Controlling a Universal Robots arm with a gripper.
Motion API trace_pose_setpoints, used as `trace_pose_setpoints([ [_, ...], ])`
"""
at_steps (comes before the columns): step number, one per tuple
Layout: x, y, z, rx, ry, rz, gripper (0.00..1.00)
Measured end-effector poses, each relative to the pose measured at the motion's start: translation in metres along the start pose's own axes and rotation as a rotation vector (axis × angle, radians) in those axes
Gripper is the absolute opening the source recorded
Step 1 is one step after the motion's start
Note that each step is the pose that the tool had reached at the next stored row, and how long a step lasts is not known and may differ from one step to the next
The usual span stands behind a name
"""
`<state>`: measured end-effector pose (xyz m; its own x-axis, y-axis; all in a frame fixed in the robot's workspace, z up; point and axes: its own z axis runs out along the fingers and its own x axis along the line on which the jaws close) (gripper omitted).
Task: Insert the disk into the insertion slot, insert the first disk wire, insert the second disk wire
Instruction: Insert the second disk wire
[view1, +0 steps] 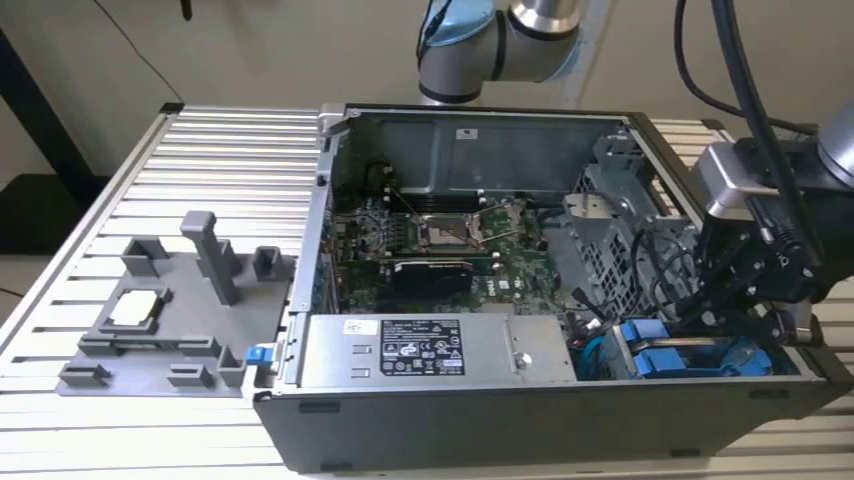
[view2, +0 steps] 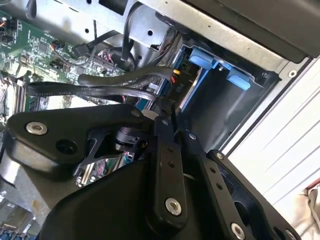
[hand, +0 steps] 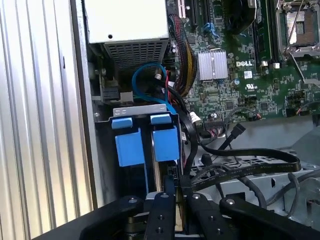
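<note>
With the blue-framed silver disk (hand: 165, 142) seemingly seated in the grey sheet-metal insertion slot (hand: 145, 111) at the exterior view's lower right, the black gripper (hand: 177, 200) has its jaws closed on a black flat disk wire (hand: 240, 155), judged not yet plugged in.

The grey-and-silver jointed robot arm (view1: 501, 45) rises at the far side of the scene, and its black wrist assembly (view1: 747, 265) hangs low at the exterior view's right. The black two-fingered gripper (hand: 177, 200) points downward, its slim fingers (view2: 167, 150) drawn close together with only a thin gap between them.
</note>
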<state>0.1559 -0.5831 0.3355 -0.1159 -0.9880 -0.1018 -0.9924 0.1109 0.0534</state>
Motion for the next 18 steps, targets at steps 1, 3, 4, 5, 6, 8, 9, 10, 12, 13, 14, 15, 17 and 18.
trace_pose_setpoints([
  [1, 0.0, 0.0, 0.0005, 0.0002, -0.0012, 0.001, 0.16],
  [3, 0.0001, 0.0, 0.001, 0.0002, -0.0017, 0.003, 0.17],
  [4, 0.0001, 0.0, 0.0007, 0.0002, -0.0014, 0.003, 0.24],
  [5, 0.0001, 0.0002, 0.0001, 0.0002, -0.001, 0.004, 0.24],
  [6, -0.0001, 0.0002, -0.0008, 0.0, -0.001, 0.004, 0.24],
  [8, -0.0004, 0.0004, -0.0039, -0.0001, -0.0012, 0.004, 0.24],
  [9, -0.0008, 0.0005, -0.0062, 0.0, -0.0008, 0.004, 0.24],
  [10, -0.0011, 0.0007, -0.008, 0.0, -0.0009, 0.004, 0.24],
  [12, -0.0018, 0.0009, -0.0114, 0.0, -0.0008, 0.004, 0.24],
  [13, -0.0022, 0.0011, -0.0136, 0.0, -0.0008, 0.004, 0.24],
  [14, -0.0027, 0.0012, -0.0163, 0.0, -0.0007, 0.004, 0.24],
  [15, -0.0031, 0.0013, -0.0194, 0.0, -0.0008, 0.004, 0.24],
  [17, -0.0037, 0.0016, -0.0247, 0.0, -0.0007, 0.004, 0.24],
  [18, -0.0039, 0.0017, -0.0265, 0.0, -0.0007, 0.004, 0.24],
])
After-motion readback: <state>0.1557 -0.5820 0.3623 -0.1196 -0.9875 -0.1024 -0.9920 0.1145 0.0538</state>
